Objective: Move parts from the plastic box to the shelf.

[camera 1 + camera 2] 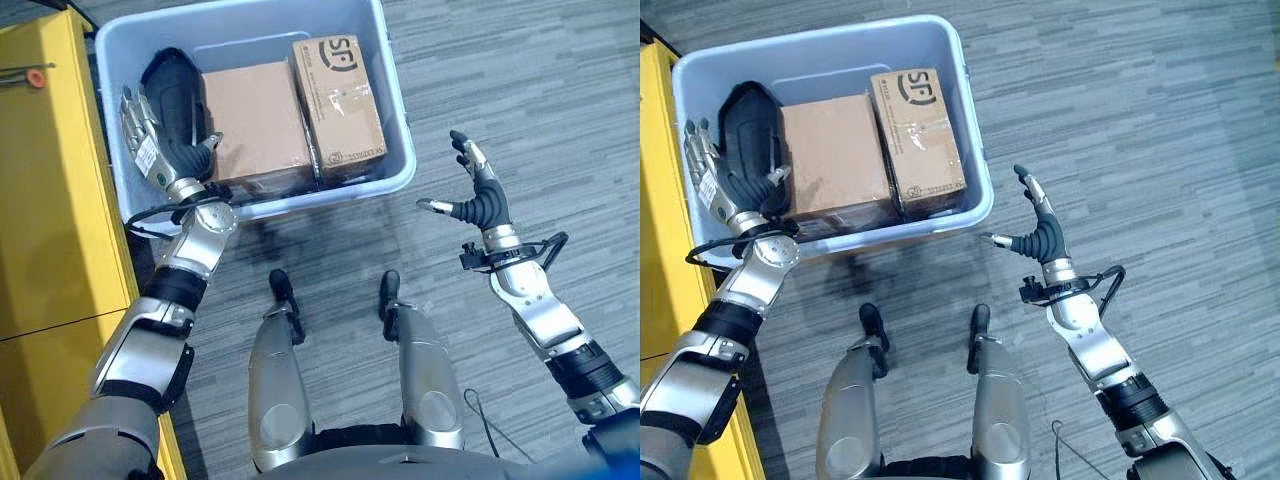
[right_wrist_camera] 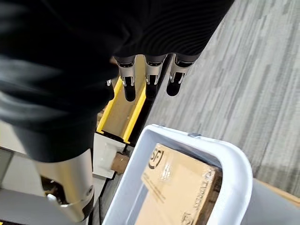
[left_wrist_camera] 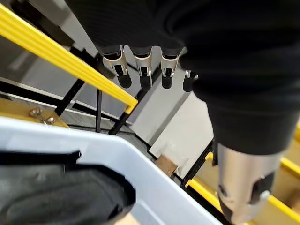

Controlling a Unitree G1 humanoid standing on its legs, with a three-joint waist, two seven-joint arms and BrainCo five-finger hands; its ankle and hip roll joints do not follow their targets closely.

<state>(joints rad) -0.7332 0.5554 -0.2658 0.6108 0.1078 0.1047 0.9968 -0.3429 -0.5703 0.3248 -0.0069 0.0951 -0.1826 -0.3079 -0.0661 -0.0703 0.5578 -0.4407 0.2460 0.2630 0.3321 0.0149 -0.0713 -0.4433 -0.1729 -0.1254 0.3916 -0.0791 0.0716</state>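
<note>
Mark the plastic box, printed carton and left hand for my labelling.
plastic box (image 1: 398,180): left eye view, front right rim.
printed carton (image 1: 338,95): left eye view, top face.
left hand (image 1: 172,110): left eye view, dark back cover.

Grey striped carpet floor (image 1: 540,90) spreads around, a metal bracket (image 3: 173,126) nearby.

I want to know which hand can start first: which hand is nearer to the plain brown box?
Left. The left hand is inside the plastic box, right beside the plain brown box. The right hand is open above the floor, outside the plastic box.
</note>
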